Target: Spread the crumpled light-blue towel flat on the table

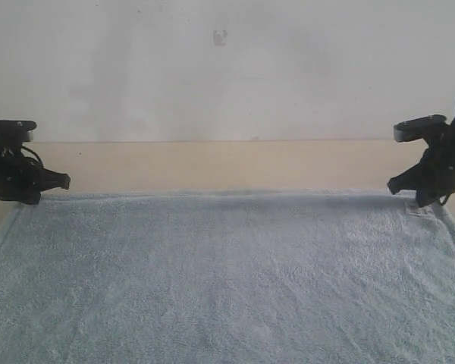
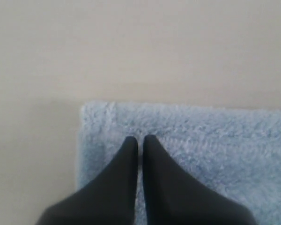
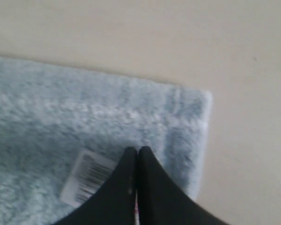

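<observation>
Plain off-white wall (image 1: 227, 68) behind a pale beige desk (image 1: 212, 163). Just one light-blue towel (image 1: 227, 280) on it, lying spread flat and fluffy across the near side. Left end effector (image 1: 64, 181) and right end effector (image 1: 395, 185), so two total, are both clenched shut, each over a far towel corner. One barcode tag (image 3: 86, 178) sits by the right one.

Towel (image 1: 227, 280) lies spread on table (image 1: 212, 163), bare table strip behind it. Left gripper (image 2: 139, 138) at far left corner; right gripper (image 3: 136, 151) at far right corner, tag (image 3: 86, 177) just beside.
</observation>
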Motion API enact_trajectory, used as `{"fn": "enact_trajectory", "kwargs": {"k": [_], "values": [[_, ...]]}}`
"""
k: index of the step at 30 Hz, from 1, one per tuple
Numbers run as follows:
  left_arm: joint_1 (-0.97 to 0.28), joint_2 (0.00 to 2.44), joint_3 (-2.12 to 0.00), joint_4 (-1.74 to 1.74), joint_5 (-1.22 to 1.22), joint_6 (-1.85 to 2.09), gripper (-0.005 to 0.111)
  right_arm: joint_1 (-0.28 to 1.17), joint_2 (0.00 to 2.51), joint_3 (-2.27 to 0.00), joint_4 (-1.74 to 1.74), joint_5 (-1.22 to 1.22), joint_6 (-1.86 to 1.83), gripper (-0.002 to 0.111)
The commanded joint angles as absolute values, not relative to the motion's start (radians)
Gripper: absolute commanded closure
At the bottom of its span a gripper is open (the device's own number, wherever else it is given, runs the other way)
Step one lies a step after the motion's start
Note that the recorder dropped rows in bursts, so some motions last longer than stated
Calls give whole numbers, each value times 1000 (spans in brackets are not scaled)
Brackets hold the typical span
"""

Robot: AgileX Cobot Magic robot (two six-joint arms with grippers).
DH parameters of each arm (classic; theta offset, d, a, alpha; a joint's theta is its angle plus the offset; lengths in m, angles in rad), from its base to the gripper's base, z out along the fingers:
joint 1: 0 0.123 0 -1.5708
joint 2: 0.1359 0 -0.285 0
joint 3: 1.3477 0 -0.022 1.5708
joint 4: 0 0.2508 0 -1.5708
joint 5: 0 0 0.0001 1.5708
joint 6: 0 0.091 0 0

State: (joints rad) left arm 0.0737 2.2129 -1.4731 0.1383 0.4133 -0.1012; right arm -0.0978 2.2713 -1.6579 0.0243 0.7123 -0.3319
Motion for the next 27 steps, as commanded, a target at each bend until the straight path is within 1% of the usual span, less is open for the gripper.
{"fn": "enact_trajectory", "kwargs": {"k": [1, 8, 11, 18, 27], "values": [[49, 2201, -1504, 139, 386, -111, 103, -36, 2255, -1669, 16, 631, -349, 108], [48, 2166, -1520, 139, 379, -117, 88, -16, 2255, -1736, 16, 627, -317, 108], [48, 2162, -1520, 139, 372, -117, 84, -4, 2255, -1737, 16, 637, -379, 108], [45, 2159, -1520, 139, 379, -115, 83, 40, 2260, -1737, 180, 672, -513, 108], [45, 2159, -1520, 139, 394, -115, 83, 104, 2278, -1737, 181, 689, -525, 108]]}}
